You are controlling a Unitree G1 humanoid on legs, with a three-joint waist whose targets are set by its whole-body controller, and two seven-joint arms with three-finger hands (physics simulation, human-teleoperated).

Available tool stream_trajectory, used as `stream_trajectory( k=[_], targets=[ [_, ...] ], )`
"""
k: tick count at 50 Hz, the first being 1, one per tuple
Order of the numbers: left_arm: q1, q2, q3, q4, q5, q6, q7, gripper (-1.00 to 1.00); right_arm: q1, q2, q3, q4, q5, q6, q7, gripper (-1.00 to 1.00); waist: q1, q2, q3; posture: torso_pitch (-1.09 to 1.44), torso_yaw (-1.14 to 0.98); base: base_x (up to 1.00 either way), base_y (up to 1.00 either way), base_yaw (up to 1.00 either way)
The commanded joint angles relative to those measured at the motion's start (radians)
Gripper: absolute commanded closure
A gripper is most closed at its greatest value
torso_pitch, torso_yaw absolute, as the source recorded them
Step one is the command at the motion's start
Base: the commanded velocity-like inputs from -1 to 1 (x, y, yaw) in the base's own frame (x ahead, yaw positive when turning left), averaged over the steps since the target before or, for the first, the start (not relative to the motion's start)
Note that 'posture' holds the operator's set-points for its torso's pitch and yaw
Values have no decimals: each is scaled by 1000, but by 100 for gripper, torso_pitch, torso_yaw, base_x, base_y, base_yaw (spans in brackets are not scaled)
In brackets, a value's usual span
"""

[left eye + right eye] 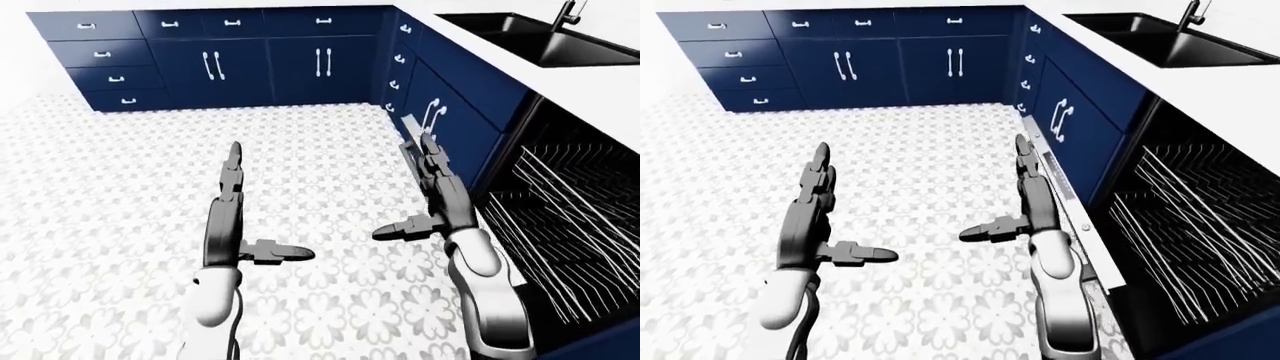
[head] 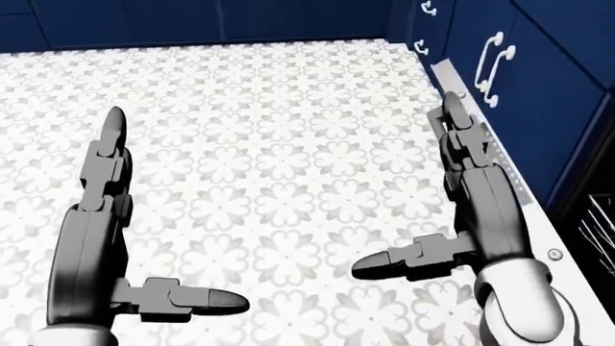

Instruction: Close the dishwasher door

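The dishwasher door (image 1: pixel 1081 211) stands partly open at the right, its pale top edge with the control strip running up the head view (image 2: pixel 540 234). Behind it the open tub shows wire racks (image 1: pixel 565 217). My right hand (image 2: pixel 409 189) hovers at that edge, fingers (image 2: pixel 459 133) straight and thumb stuck out to the left, open and holding nothing. Whether it touches the door is unclear. Well to the left over the floor, my left hand (image 2: pixel 168 213) is also open, fingers extended and thumb pointing right.
Navy cabinets with white handles (image 1: pixel 265 64) line the top of the eye views and continue down the right side (image 2: pixel 500 58). A black sink (image 1: pixel 555 41) sits in the white counter above the dishwasher. Grey patterned floor tiles (image 2: pixel 279 151) spread between the hands.
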Motion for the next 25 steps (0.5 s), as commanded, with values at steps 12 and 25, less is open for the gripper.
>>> stream_trajectory(
  k=[12,25],
  targets=[
    [-38,-3,-21,-74,10,-3,-8,-100,-49,-16,-21,-60,-17,-11,2,-100,-26,-118,-32,0,0,0,-27,0],
    [-39,-4,-20,-68,11,-8,-7,-100,-48,-14,-22,-56,-20,-17,5,-100,-22,17,-33,0,0,0,-22,0]
  ],
)
